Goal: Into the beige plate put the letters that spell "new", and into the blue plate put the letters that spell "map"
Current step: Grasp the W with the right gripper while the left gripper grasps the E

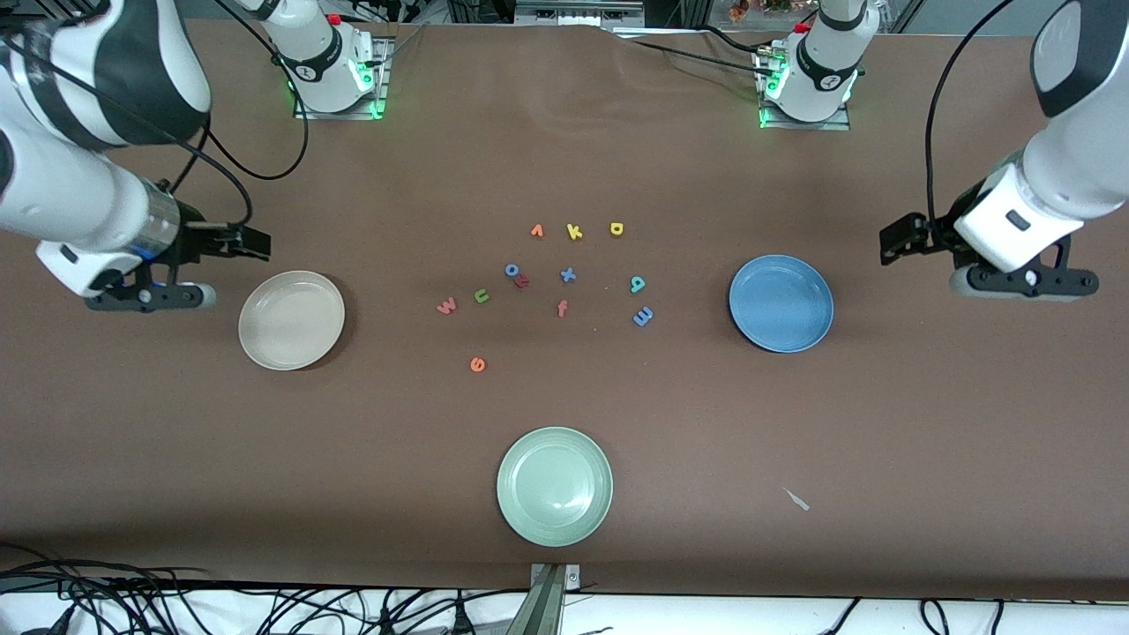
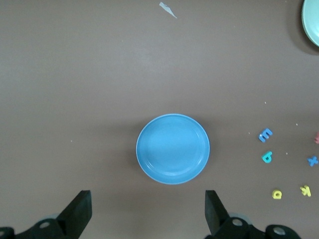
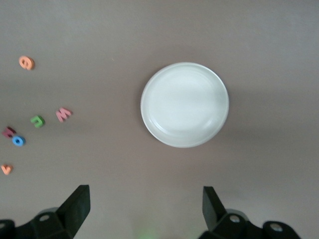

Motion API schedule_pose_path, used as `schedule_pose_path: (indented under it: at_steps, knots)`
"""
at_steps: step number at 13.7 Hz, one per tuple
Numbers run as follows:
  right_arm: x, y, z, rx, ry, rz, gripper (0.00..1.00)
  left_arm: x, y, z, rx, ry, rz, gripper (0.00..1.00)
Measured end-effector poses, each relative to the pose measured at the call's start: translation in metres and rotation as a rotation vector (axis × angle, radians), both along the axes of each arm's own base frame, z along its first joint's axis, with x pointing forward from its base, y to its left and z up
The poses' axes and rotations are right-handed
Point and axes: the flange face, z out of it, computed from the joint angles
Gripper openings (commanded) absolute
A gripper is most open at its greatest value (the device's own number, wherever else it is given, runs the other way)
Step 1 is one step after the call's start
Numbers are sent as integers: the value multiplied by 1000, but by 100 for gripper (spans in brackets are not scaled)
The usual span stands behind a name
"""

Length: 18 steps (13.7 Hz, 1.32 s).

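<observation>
I see all twelve letters loose on the bench between the empty beige plate (image 1: 291, 319) and blue plate (image 1: 781, 302). Nearest: orange e (image 1: 477, 363); then m (image 1: 643, 316), w (image 1: 447, 306), n (image 1: 481, 295), a (image 1: 637, 283), p (image 1: 616, 229). Both the left gripper (image 2: 148, 211) and right gripper (image 3: 144, 209) hang open above the bench, each just outside its plate. I judge: close across each letter's narrow width; m's long axis runs camera-ward.

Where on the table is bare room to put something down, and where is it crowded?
Bare patches: between the beige plate and the pinkish-red w; between the light-blue m and the blue plate; between the orange e and the pale green plate. Crowded: the letter cluster at mid-table.
</observation>
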Motion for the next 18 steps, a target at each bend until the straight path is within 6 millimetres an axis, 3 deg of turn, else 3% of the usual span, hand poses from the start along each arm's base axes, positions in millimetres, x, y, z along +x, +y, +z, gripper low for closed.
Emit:
schedule_pose_path:
  at_steps: [3,5,8,12,18]
  knots:
    - [11,11,-28,30,8,-95,100,11,2,-11,-3,14,3,100]
    - [15,22,-54,25,-1,-145,100,14,-9,-27,-6,43,-15,100]
    - [9,51,-93,5,0,-210,100,14,-66,-61,-15,97,-94,100]
    - [-1,98,-130,-21,6,-274,100,13,-143,-109,-7,119,-88,100]
    - [-17,172,-196,-26,-66,-461,100,-13,-243,-171,1,156,-209,100]
